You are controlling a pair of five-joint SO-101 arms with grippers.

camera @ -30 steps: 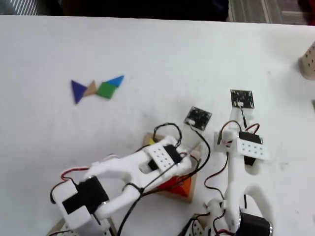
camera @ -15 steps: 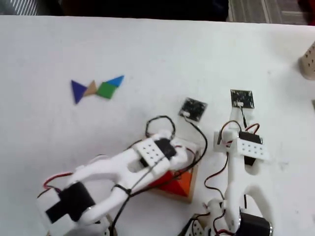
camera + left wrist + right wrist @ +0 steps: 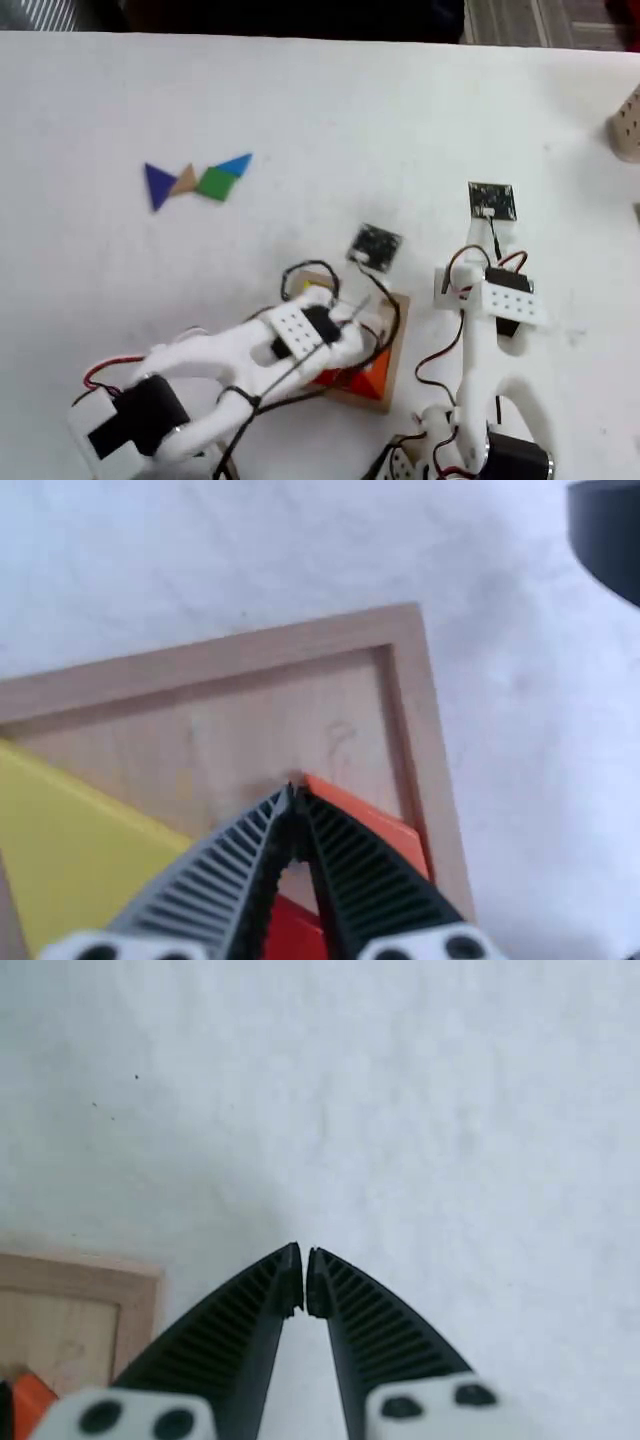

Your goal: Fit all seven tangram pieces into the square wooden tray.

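Note:
The square wooden tray lies near the table's front, partly under my left arm. In the left wrist view my left gripper is shut, its tips just above the tray floor. Beside those tips are a yellow piece, an orange piece and a red piece. At the back left, touching in a row, lie a purple triangle, a tan piece, a green square and a blue triangle. My right gripper is shut over bare table beside a tray corner.
My right arm stands just right of the tray. A perforated beige object sits at the table's right edge. White tabletop stretches between the tray and the loose pieces. The table's far edge runs along a dark background.
My left arm has drawn back toward the front left, over the tray. The right arm and the loose pieces have not moved.

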